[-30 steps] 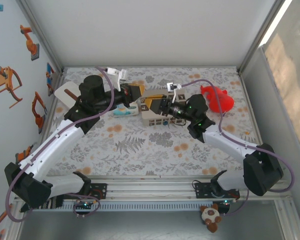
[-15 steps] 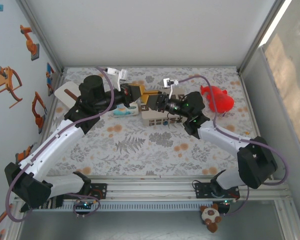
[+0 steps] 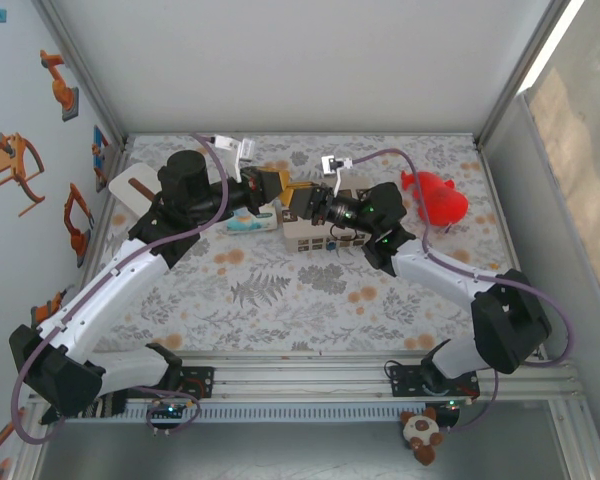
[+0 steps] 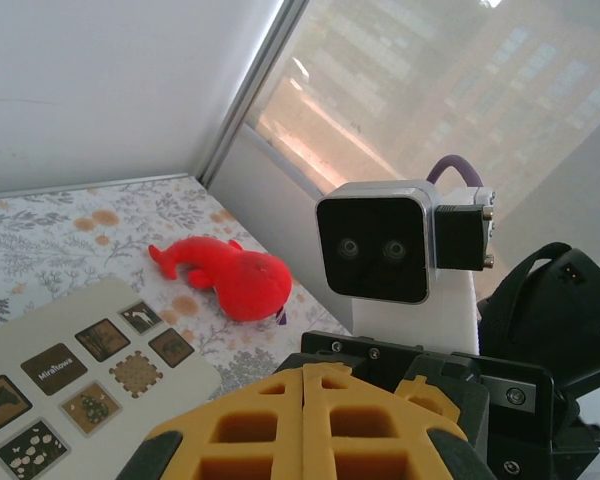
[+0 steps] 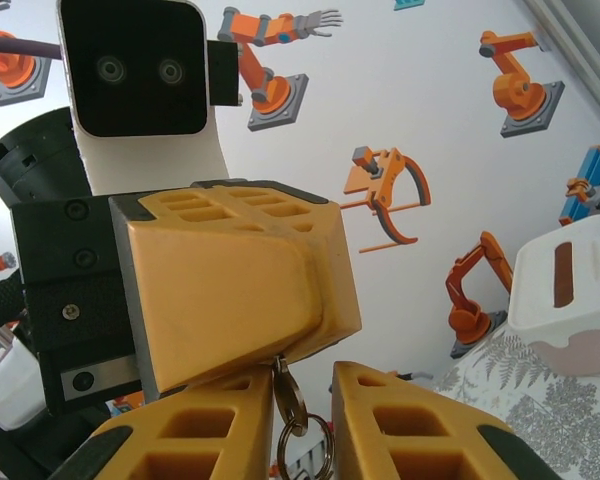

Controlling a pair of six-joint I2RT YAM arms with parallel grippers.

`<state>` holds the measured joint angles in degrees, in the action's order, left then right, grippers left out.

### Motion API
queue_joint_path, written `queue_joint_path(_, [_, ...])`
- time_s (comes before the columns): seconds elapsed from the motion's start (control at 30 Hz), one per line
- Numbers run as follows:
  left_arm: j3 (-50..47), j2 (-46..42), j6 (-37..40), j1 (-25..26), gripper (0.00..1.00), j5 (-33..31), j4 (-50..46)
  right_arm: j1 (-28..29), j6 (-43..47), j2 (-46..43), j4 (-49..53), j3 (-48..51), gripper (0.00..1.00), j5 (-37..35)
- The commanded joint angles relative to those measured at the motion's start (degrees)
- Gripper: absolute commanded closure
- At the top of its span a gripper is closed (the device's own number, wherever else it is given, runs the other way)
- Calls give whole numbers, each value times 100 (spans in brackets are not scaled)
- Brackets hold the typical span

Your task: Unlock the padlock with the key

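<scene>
In the last second the right gripper [image 3: 298, 197] has shifted only slightly above the patterned box [image 3: 315, 235], staying tip to tip with the left gripper [image 3: 280, 188], its fingers drawing in: likely a handover before any unlocking. The right wrist view adds what the top view cannot: left fingers [image 5: 240, 290] clamped together on the top link of a key ring [image 5: 300, 428] that hangs between the right fingers [image 5: 190, 435], narrowly apart and not visibly pinching. The key itself and the padlock I cannot make out.
</scene>
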<state>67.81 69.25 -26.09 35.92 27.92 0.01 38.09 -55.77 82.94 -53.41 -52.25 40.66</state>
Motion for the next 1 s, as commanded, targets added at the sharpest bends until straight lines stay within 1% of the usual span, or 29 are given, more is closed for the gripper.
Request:
queue_joint_path(0.0, [-37,-120,-32,6,100,51,127,23,-14,-92,-232,-58,81,12])
queue_joint_path(0.17, [-38,-132,-29,11,100,33,126,23,-11,-161,-223,82,83,-58])
queue_joint_path(0.27, [-34,-134,-32,11,100,29,113,23,11,-177,-188,107,90,-67])
queue_joint_path(0.37, [-33,-142,-35,11,100,-12,100,23,44,-190,-139,126,94,-76])
queue_joint_path(0.43, [-29,-153,-37,11,100,-59,80,15,85,-208,-88,141,100,-76])
queue_joint_path(0.47, [-27,-158,-37,16,100,-67,69,15,120,-223,-27,149,100,-95])
queue_joint_path(0.5, [-23,-162,-50,3,92,-68,62,15,183,-257,78,160,100,-128])
queue_joint_path(0.53, [-14,-163,-74,0,79,-71,54,15,271,-297,202,163,100,-146])
queue_joint_path(0.6, [16,-198,-125,-34,67,-58,33,15,516,-416,632,138,100,-204])
queue_joint_path(0.63, [37,-238,-182,-85,58,-48,3,15,753,-512,934,123,100,-252])
queue_joint_path(0.7, [81,-366,-376,-277,48,-59,-127,22,1352,-751,1820,48,100,-419])
queue_joint_path(0.73, [74,-464,-522,-423,45,-80,-205,29,1757,-917,2442,-26,100,-591])
queue_joint_path(0.77, [73,-561,-668,-565,43,-87,-277,41,2087,-1037,2922,-102,100,-739])
queue_joint_path(0.83, [46,-783,-972,-863,43,-31,-427,146,3231,-1348,4306,-388,100,-1316])
queue_joint_path(0.9, [132,-948,-1136,-996,41,-137,-824,291,4207,-1549,5302,-640,100,-1967])
queue_joint_path(0.97, [308,-1026,-1286,-1020,38,-337,-1400,420,5014,-1708,5878,-800,100,-2674])
